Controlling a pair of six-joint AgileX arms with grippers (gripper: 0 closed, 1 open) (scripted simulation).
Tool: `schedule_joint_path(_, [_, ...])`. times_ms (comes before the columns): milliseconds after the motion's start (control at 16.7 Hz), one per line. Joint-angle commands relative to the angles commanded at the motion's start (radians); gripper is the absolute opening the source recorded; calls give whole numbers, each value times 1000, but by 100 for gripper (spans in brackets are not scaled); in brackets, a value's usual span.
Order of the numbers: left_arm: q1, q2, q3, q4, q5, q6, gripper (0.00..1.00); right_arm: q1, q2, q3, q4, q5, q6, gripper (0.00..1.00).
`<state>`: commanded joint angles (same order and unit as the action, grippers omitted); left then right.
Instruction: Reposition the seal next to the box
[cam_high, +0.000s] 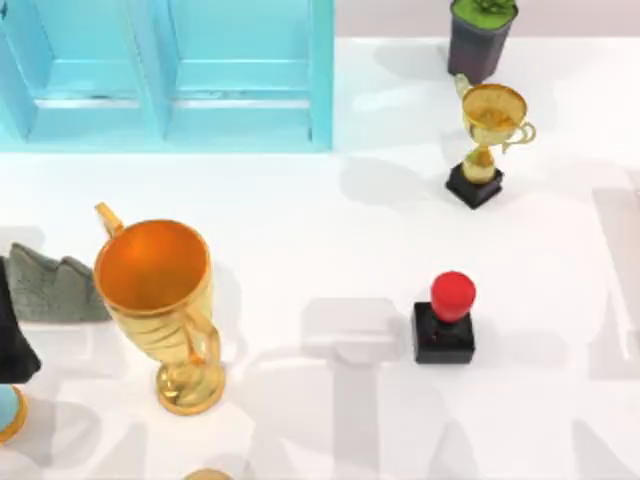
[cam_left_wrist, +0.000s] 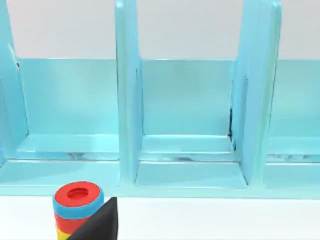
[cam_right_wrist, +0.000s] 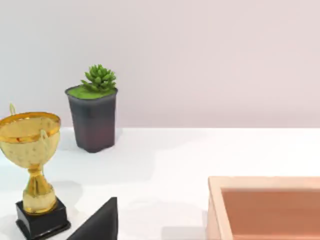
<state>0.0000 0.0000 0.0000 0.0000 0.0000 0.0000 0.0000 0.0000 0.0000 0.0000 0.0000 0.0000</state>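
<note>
The seal (cam_high: 445, 318), a red knob on a black square base, stands upright on the white table right of centre, with nothing touching it. The box (cam_right_wrist: 265, 207) is a pale orange open container seen in the right wrist view, low on the table. A dark part of my right gripper (cam_right_wrist: 97, 224) pokes into that view near the small trophy. A dark part of my left gripper (cam_left_wrist: 96, 225) appears in the left wrist view, beside a stack of coloured rings (cam_left_wrist: 76, 205).
A blue shelf unit (cam_high: 165, 75) fills the back left. A large gold trophy (cam_high: 160, 300) stands at the left, a small gold trophy (cam_high: 487, 140) and a potted succulent (cam_high: 480, 35) at the back right. A grey ridged object (cam_high: 55, 285) lies at the left edge.
</note>
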Motion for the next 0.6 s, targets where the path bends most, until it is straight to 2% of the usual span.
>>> schedule_joint_path(300, [0,0,0,0,0,0,100,45,62,59,-55,1,36,100])
schedule_joint_path(600, [0,0,0,0,0,0,100,208,365,338,-289,9,177,100])
